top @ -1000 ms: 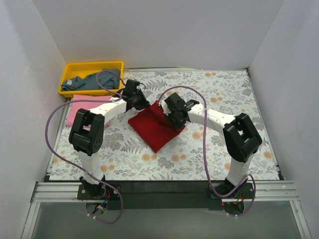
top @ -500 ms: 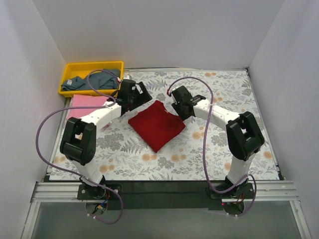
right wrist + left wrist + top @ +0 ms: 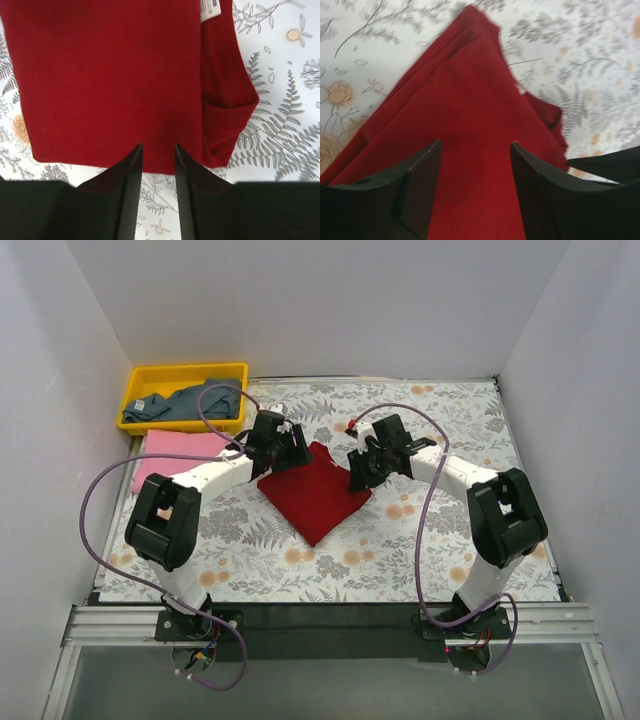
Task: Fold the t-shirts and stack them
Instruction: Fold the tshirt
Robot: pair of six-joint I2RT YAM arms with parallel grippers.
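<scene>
The dark red t-shirt (image 3: pixel 315 492) lies folded on the floral table, one corner pointing toward the near edge. My left gripper (image 3: pixel 290 452) hovers over its far left edge, open and empty; in the left wrist view (image 3: pixel 476 146) the red cloth (image 3: pixel 470 100) fills the space under the fingers (image 3: pixel 420 175). My right gripper (image 3: pixel 360 472) is at the shirt's far right edge, jaws a narrow gap apart and empty, tips (image 3: pixel 157 147) over the cloth's hem (image 3: pixel 110 75). The pink t-shirt (image 3: pixel 172 452) lies flat at the left. The blue-grey t-shirt (image 3: pixel 190 402) lies in the bin.
The yellow plastic bin (image 3: pixel 135 380) stands at the far left corner. White walls close in the table on three sides. A white label (image 3: pixel 210 7) shows on the red shirt. Purple cables loop off both arms (image 3: pixel 425 540).
A second ago both grippers were on the red shirt. They drew back to its far side, leaving it flat, and now have come back to its far edges.
</scene>
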